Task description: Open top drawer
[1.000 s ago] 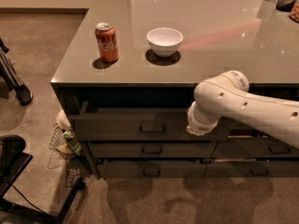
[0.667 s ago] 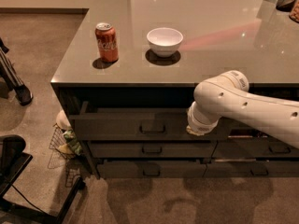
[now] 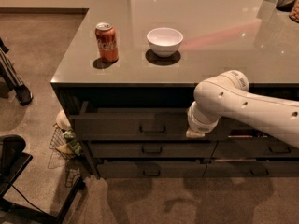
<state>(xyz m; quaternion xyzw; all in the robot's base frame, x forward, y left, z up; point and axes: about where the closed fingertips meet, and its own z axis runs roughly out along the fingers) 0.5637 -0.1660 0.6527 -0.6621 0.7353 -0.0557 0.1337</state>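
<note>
top drawer (image 3: 117,125) standing slightly out, pincer (image 3: 195,133) against its front, right of its bar pull (image 3: 152,129) — grip cannot be told

The arm (image 3: 247,108) is showing as a thick, smooth, rounded white shell, with small dark round holes dotting its side behind the hand (image 3: 195,134). Just above the hand, the wrist (image 3: 202,119) is stepping down in stacked white rings. The hand itself is appearing only as a small pale cream block, sitting before the top drawer (image 3: 117,125).
</note>
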